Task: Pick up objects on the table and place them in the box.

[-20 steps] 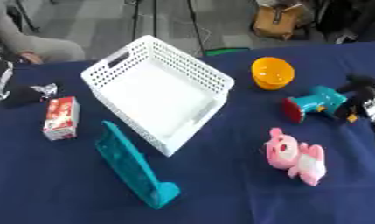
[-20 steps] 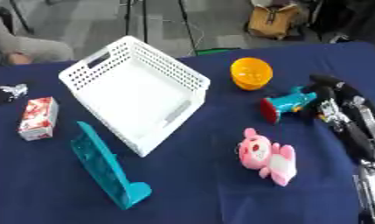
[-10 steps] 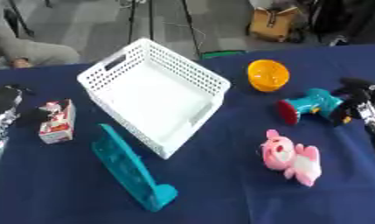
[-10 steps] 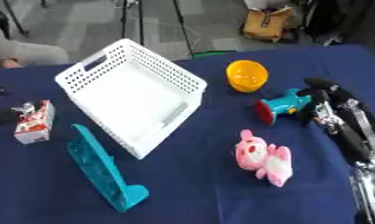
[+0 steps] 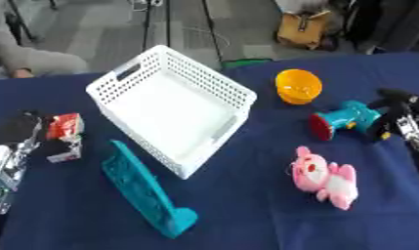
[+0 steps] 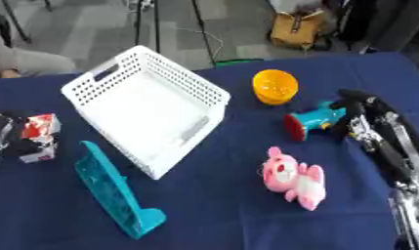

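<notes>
The white slatted basket (image 5: 209, 74) stands tilted at centre left with nothing in it. A red and white carton (image 5: 65, 133) lies left of it. My left hand (image 5: 21, 131) is at the carton, with dark fingers along its left side and across its front face. A long teal piece (image 5: 142, 188) lies in front of the basket. An orange bowl (image 5: 298, 86), a teal toy drill (image 6: 313, 119) and a pink plush (image 6: 294, 177) lie to the right. My right hand (image 6: 359, 108) rests with relaxed fingers against the drill's rear end.
The table has a dark blue cloth (image 5: 246, 219). Behind its far edge are a tripod's legs (image 5: 161, 19) and a brown bag (image 5: 302, 30) on the floor. My right forearm (image 6: 400, 161) runs along the table's right side.
My left hand has come down at the carton. The whole picture has shifted a little, so the camera moved. My right hand stays at the drill.
</notes>
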